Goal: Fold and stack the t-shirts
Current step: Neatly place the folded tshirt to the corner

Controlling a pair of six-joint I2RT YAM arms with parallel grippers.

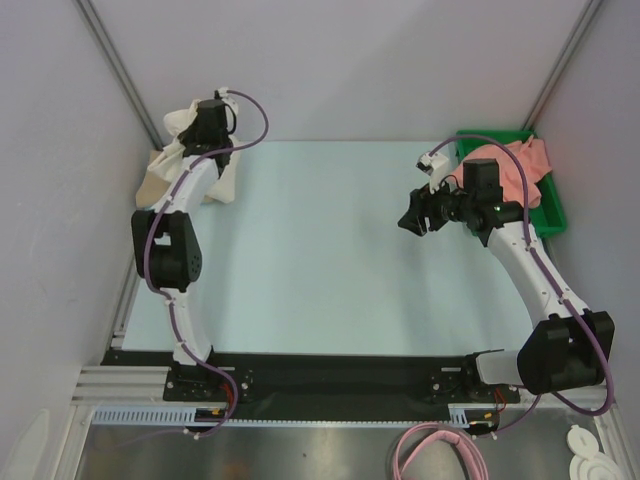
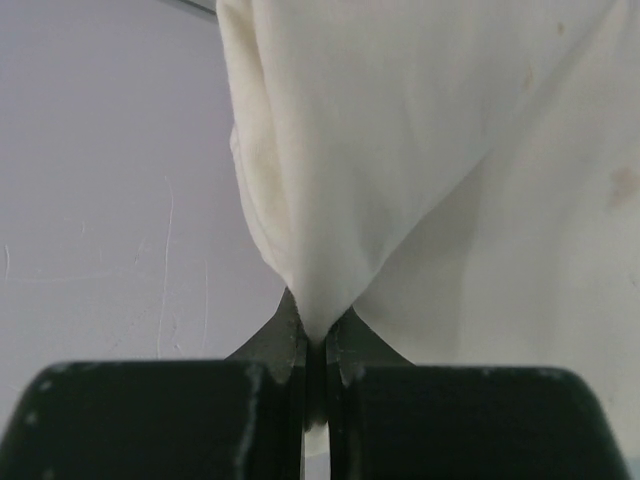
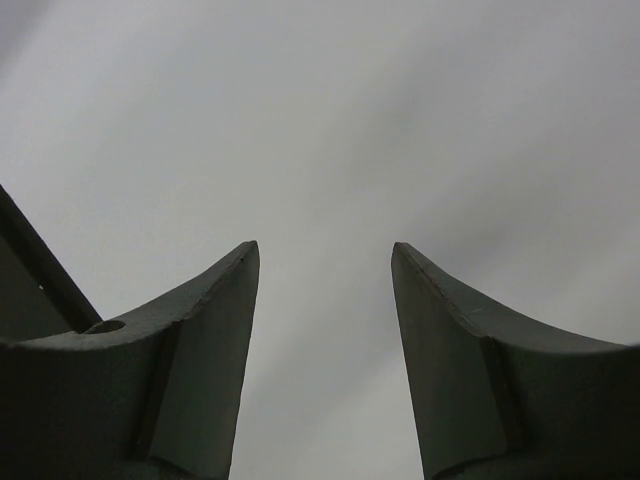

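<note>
Over the table's (image 1: 320,260) right side the right gripper (image 1: 415,222) hangs with jaws apart and empty, the salmon-pink t-shirt (image 1: 530,165) bunched in the green tray (image 1: 551,216) just behind it at the table's far right, while at its far left corner the left gripper (image 2: 318,335) pinches a fold of the cream-white t-shirt (image 2: 400,150)

place: robot lab cell | evidence: white panel walls (image 1: 330,60), aluminium frame rail (image 1: 110,385), left arm (image 1: 165,250), right arm (image 1: 530,270) bolted down
</note>
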